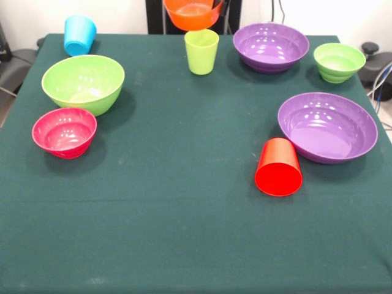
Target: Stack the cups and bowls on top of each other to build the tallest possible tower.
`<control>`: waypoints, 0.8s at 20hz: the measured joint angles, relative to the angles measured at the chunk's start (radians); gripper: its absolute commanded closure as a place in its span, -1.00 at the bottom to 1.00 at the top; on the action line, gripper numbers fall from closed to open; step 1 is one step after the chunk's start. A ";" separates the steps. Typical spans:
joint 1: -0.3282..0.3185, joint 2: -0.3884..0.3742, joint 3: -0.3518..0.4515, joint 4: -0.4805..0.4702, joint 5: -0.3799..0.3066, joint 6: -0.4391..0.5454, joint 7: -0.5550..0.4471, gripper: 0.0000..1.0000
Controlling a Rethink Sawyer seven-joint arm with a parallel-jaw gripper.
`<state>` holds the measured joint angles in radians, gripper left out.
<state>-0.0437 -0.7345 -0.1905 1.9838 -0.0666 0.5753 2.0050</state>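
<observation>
Nearest lies the red cup [278, 167] on its side on the table [184, 233]; at the top edge an orange bowl [193, 14] hangs lifted, the gripper's state impossible to tell.

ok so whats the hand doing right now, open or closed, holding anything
Hand: cannot be told. The hand itself does not show; only an orange bowl hangs raised at the table's far edge, above the lime green cup.

Little of the robot is seen. A dark upright pedestal section [156, 15] is visible at the top edge. No pincer can be made out; its state cannot be judged.
</observation>
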 measured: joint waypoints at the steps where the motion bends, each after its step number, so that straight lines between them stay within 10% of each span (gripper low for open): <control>1: 0.000 0.000 0.000 0.000 0.000 0.000 0.000 1.00; 16: 0.005 0.000 0.000 0.001 0.017 -0.024 0.000 1.00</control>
<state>-0.0383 -0.7345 -0.1905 1.9845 -0.0494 0.5510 2.0052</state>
